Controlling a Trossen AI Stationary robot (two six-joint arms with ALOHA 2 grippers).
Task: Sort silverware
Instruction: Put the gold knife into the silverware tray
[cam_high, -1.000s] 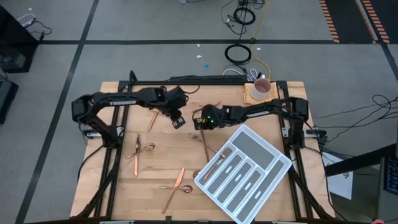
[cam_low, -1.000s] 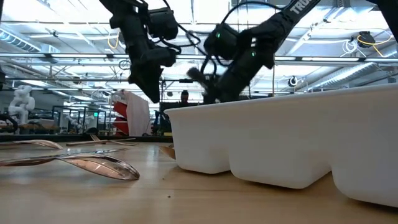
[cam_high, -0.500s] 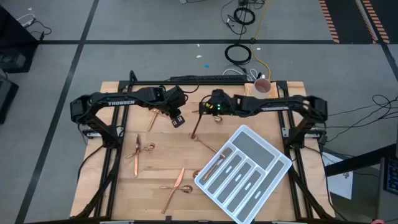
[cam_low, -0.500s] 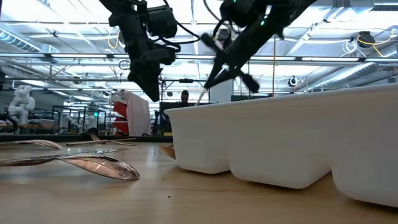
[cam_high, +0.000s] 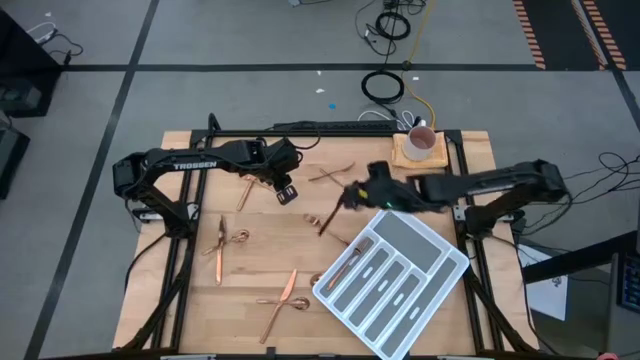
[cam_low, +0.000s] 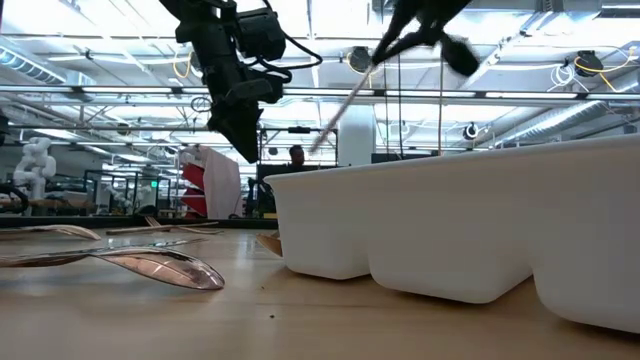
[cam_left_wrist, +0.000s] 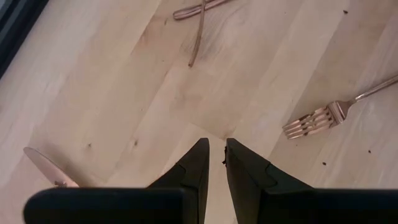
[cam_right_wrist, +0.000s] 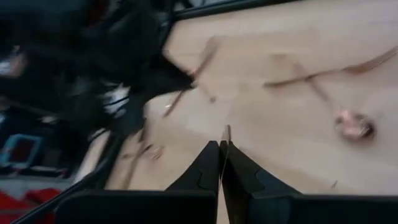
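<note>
- Silverware, slim shiny copper pieces, lies scattered on the pale wood table (cam_high: 260, 255); one piece (cam_high: 333, 216) hangs tilted above it, by the tray's corner.
- White moulded tray (cam_high: 392, 277), long smooth slots, sits askew.
- Right gripper (cam_high: 352, 194) pinches that piece.
- Left gripper (cam_left_wrist: 212, 163) hovers, dark fingers nearly together, holding nothing.

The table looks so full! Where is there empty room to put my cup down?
The table has bare wood by its left back corner, and in the middle between the left silverware and the white tray. It is crowded near the front, where silverware crosses, and by the right pincer carrying one piece.
</note>
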